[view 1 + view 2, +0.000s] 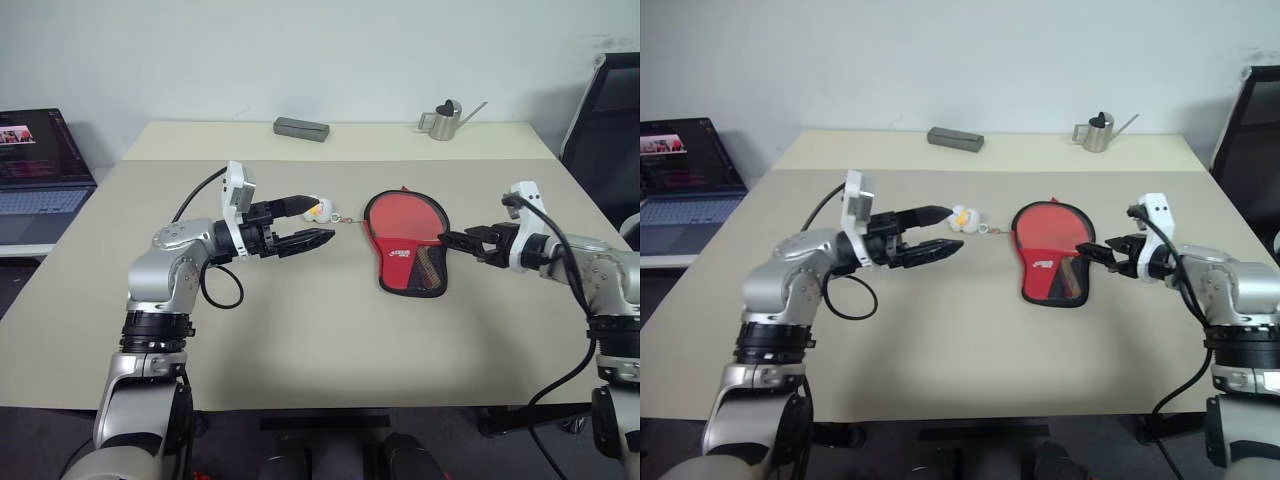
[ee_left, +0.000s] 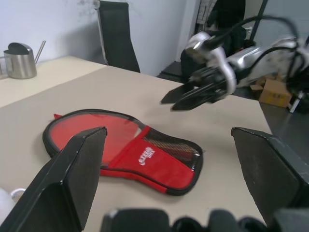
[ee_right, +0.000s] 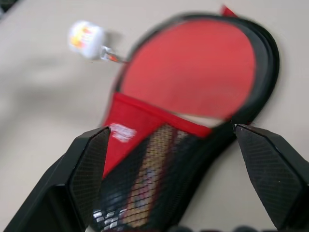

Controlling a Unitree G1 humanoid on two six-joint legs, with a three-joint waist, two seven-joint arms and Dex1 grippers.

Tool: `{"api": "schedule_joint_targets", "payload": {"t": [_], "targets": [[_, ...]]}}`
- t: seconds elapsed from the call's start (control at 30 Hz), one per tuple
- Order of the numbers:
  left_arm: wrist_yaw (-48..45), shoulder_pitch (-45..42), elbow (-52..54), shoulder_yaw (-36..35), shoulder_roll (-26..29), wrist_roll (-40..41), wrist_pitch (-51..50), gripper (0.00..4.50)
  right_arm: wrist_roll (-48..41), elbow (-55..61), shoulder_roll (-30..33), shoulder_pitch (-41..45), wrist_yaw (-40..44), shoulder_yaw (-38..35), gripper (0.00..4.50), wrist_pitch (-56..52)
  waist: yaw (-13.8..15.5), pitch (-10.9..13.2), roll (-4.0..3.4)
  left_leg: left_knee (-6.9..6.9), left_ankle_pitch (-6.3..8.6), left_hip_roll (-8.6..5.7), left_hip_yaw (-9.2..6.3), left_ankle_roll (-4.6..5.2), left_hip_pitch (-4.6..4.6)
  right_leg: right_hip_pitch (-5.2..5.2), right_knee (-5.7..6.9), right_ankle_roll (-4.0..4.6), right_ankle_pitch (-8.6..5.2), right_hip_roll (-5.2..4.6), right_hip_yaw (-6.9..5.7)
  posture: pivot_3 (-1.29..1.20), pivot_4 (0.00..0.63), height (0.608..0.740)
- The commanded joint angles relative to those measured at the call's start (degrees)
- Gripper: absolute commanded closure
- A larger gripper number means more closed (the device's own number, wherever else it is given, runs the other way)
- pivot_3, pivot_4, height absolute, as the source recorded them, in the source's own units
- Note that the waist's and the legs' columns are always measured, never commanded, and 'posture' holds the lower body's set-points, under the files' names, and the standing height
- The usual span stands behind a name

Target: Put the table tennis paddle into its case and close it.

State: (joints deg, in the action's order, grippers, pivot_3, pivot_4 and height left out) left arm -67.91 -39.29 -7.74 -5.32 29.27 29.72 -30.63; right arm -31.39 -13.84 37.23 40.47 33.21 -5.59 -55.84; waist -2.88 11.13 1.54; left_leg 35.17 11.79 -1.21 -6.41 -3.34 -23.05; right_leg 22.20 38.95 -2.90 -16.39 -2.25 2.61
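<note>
One desk [image 1: 300, 330] under my arms. One case [image 1: 408, 245] flat mid-desk, unzipped; one table tennis paddle [image 3: 193, 67] inside, red face showing, handle half-hidden behind mesh pocket, hard to read. My left tool [image 1: 305, 225] wide open, empty, beside charm [image 1: 320, 211]. My right tool [image 1: 452, 239] open, empty, at case's edge; contact unclear.

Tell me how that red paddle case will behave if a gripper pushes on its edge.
The case looks like soft fabric with a mesh pocket, so its rim would probably buckle. With the paddle apparently inside, the round part should stay fairly stiff. Lying flat on the table, it would likely slide, not roll, dragging its small charm.
</note>
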Motion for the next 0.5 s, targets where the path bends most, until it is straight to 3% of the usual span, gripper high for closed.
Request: {"api": "schedule_joint_targets", "payload": {"t": [0.03, 0.5], "targets": [[1.16, 0.68, 4.9, -1.09, 0.98, 2.54, -1.4, 0.0, 3.42, -4.46, -1.29, 2.67, 0.52, 0.71, 0.01, 4.69, -0.04, 0.0, 0.0, 0.0, 0.0, 0.0, 0.0, 0.0, 0.0, 0.0, 0.0, 0.0, 0.0, 0.0, 0.0, 0.0, 0.15, 0.74], [4.21, 2.33, 7.24, -0.59, 0.85, 3.9, -2.01, 0.0, 11.56, -17.92, -6.17, 5.69, 3.58, 3.42, 0.01, 11.91, -0.26, 0.0, 0.0, 0.0, 0.0, 0.0, 0.02, 0.0, 0.01, 0.0, 0.01, 0.01, 0.01, 0.0, 0.01, 0.0, 0.15, 0.74]]}}
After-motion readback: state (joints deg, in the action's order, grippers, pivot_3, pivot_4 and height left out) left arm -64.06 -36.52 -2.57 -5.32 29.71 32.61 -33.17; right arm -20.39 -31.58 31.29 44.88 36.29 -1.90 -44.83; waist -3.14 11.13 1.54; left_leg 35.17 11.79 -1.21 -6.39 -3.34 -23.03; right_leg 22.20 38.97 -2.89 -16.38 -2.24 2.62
